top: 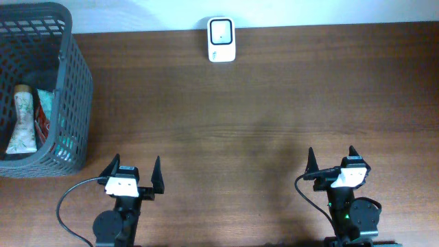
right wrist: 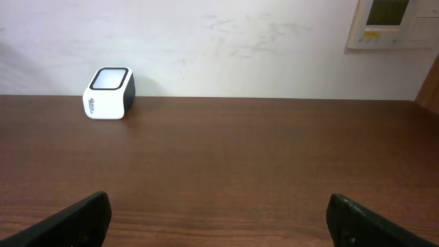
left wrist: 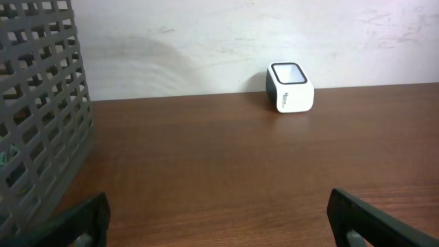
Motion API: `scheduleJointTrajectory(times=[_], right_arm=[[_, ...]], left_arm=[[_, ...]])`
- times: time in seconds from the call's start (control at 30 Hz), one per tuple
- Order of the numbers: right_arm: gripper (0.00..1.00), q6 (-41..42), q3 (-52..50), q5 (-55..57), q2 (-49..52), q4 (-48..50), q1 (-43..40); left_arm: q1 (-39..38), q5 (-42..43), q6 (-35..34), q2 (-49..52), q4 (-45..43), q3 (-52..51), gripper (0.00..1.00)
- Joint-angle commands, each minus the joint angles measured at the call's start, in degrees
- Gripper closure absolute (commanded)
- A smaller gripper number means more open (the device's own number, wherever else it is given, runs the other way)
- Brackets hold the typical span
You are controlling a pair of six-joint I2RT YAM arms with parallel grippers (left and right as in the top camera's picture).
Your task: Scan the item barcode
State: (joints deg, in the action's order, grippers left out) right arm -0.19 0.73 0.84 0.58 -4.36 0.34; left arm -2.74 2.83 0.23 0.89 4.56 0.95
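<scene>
Left jaws and right jaws: spread wide, gripping nothing. Cream tube (top: 21,123) inside the grey basket (top: 77,103): lies ahead and left of the left jaws, long axis running front to back, far closer to that arm. Scanner (top: 221,39): far ahead, between both. Tube visible overhead only; from the left wrist just basket mesh, from the right wrist neither.

white scanner (top: 221,40) sits far back, cream tube (top: 22,122) lies in grey basket (top: 77,89).
</scene>
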Motion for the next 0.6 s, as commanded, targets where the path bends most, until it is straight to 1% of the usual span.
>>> scheduleJointTrajectory(times=[0.0,0.2,0.27,0.3,0.37,0.43,0.47,0.5,0.53,0.57], right_arm=[[0.02,0.24,-0.42,0.90,-0.37,-0.22,-0.33],[0.02,0.24,-0.42,0.92,-0.37,-0.22,-0.31],[0.02,0.24,-0.42,0.92,-0.37,-0.22,-0.33],[0.01,0.22,-0.42,0.92,-0.37,-0.22,-0.33],[0.01,0.24,-0.42,0.90,-0.37,-0.22,-0.31],[0.01,0.24,-0.42,0.92,-0.37,-0.22,-0.33],[0.01,0.24,-0.42,0.92,-0.37,-0.22,-0.33],[0.01,0.24,-0.42,0.92,-0.37,-0.22,-0.33],[0.02,0.24,-0.42,0.92,-0.37,-0.22,-0.33],[0.01,0.24,-0.42,0.92,-0.37,-0.22,-0.33]], left_arm=[[0.31,0.85,0.68,-0.55,-0.15,-0.42,0.01],[0.31,1.09,0.66,-0.55,-0.74,-0.42,0.01],[0.28,2.58,0.66,-0.55,-1.66,-0.42,0.01],[0.28,4.04,0.63,-0.55,-4.57,-0.42,0.01],[0.28,11.19,0.66,-0.55,-16.15,-0.42,0.00],[0.28,15.34,0.66,-0.55,-29.70,-0.42,0.01],[0.31,15.43,0.63,-0.55,-38.25,-0.42,0.01],[0.31,15.15,0.66,-0.55,-44.76,-0.35,0.01],[0.31,14.27,0.66,-0.55,-49.64,0.13,0.01],[0.31,13.92,0.66,-0.55,-51.74,1.27,0.01]])
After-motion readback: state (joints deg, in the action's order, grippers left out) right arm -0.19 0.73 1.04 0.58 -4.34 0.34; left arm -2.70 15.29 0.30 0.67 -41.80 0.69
